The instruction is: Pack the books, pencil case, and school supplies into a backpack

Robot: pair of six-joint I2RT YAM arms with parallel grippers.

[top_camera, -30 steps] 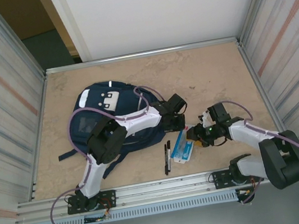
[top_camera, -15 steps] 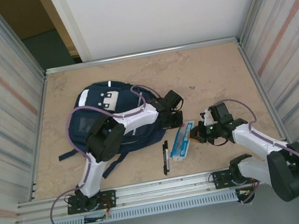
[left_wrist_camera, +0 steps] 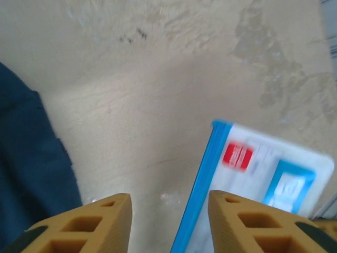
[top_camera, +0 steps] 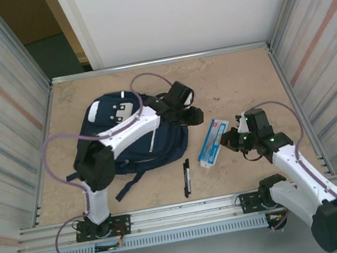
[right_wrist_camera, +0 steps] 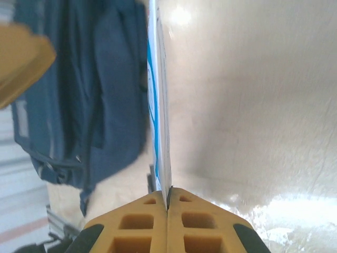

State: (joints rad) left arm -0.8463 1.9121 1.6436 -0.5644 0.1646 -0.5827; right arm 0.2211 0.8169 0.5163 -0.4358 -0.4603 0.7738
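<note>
- Left arm (top_camera: pixel 132 131): white shells between bulky black joints, set on a black base (top_camera: pixel 99 228) bolted to the metal rail (top_camera: pixel 182 211).
- Right arm (top_camera: pixel 294 167): the same white-and-black build, with its own base (top_camera: pixel 261 200) further along the rail and a small green light (top_camera: pixel 272 139).
- Lilac cables (top_camera: pixel 48 163) loop along both arms.
- Fingers (left_wrist_camera: pixel 84 224): mustard-yellow blocks with rectangular hollows and dark corner patches.

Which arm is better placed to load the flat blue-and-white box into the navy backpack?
Right: the right gripper is shut on the flat blue-and-white box, beside the navy fabric backpack; the left gripper is open, holding nothing.
</note>
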